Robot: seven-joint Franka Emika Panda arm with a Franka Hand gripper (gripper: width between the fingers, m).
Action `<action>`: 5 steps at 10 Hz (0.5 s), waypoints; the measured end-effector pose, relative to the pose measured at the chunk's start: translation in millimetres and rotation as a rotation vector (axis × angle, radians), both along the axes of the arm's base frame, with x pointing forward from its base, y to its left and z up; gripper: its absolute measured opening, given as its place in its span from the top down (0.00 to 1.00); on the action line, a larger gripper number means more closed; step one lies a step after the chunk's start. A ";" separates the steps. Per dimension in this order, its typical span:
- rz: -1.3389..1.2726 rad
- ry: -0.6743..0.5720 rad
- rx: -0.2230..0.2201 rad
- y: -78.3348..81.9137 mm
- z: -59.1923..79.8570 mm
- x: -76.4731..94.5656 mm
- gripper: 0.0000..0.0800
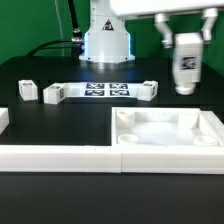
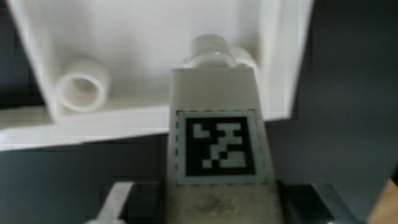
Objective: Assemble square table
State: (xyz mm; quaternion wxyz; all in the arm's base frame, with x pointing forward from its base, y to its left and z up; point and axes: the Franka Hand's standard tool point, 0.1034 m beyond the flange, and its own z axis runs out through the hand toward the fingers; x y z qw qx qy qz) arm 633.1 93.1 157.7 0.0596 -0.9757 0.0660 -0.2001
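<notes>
at the exterior view's right, the gripper hangs above the black table, clamped on a white leg that stands upright, its tag toward the camera. only the wrist view shows the leg's far end against the inside of the square table top, near a round socket. only the exterior view shows the top lying whole against the white border rail, three loose leg blocks by the marker board, and the arm's base behind. the backdrop is green.
</notes>
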 end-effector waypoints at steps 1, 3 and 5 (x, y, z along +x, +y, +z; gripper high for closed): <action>0.001 -0.048 0.001 -1.0 -1.8 -1.2 0.64; 0.003 -0.140 0.010 5.0 -1.5 0.1 0.64; 0.056 -0.138 -0.021 15.0 -10.5 -3.0 0.64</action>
